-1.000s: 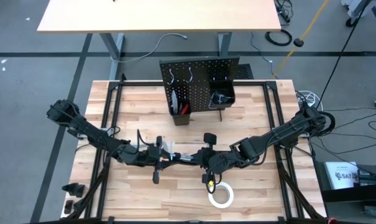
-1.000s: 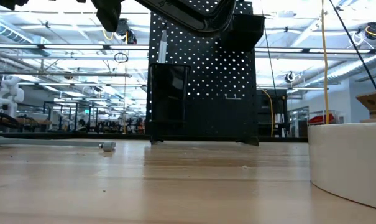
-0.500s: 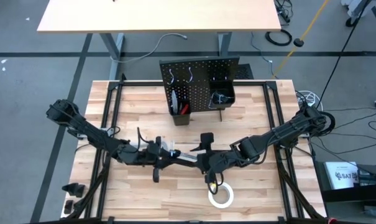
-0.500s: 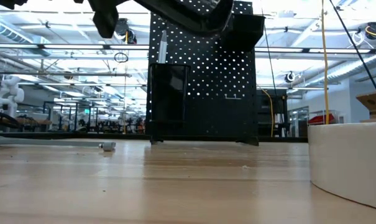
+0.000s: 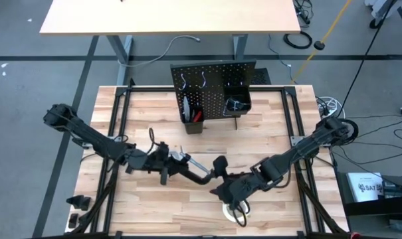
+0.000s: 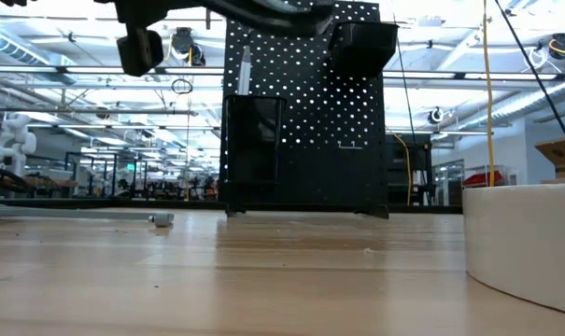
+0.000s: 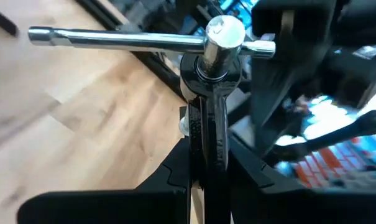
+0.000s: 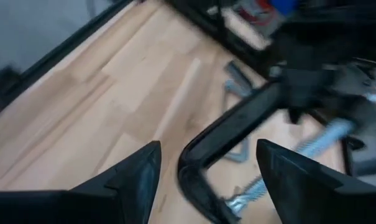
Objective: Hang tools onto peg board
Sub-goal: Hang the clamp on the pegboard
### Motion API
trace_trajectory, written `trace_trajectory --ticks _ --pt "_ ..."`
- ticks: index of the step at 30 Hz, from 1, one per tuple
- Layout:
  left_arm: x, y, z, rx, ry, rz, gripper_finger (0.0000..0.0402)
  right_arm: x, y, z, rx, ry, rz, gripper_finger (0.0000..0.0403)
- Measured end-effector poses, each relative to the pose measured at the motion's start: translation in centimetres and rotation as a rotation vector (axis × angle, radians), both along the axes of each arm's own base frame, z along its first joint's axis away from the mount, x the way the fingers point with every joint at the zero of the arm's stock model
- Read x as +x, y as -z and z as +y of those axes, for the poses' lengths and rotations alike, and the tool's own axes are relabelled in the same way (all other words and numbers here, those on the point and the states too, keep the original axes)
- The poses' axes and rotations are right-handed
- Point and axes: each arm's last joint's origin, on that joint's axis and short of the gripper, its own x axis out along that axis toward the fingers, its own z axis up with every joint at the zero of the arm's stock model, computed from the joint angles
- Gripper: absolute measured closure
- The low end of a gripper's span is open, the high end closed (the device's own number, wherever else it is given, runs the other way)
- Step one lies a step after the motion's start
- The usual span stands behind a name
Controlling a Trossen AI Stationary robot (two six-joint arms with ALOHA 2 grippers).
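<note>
Since the earlier frame, right gripper (image 5: pixel 222 188) has spread and backed toward lower centre, leaving left gripper (image 5: pixel 169 162) alone pinching the black C-clamp (image 5: pixel 199 174), which may twist loose.

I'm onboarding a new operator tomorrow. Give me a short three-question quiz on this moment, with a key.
1. True or false: the left gripper is shut on the C-clamp.
2. The right gripper's jaws are: A) open, B) shut on the clamp, C) shut on the tape roll.
3. Fill in: the peg board stands at the table's ____ edge in the high view.

Key: 1 true; 2 A; 3 far.
</note>
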Motion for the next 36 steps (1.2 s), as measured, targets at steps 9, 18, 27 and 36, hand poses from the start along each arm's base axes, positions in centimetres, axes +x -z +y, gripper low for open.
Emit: trace_trajectory --ticks 9,18,27,36 --pt "0.7 -0.7 0.8 -0.182 0.037 0.013 0.0345 0.8 2.6 0.9 -0.134 -0.008 0.059 0.0147" --pt "1.2 -1.1 1.5 -0.277 -0.032 0.019 0.0345 0.9 3.4 -0.4 -0.098 0.132 0.118 0.0147" --pt "1.6 -1.1 2.7 -0.389 -0.100 0.023 0.0345 1.7 5.3 -0.7 -0.250 0.176 0.144 0.0176" --pt "2.1 -0.5 3.3 -0.406 -0.129 0.042 0.0345 2.5 6.1 -0.5 -0.308 0.172 0.121 0.0244"
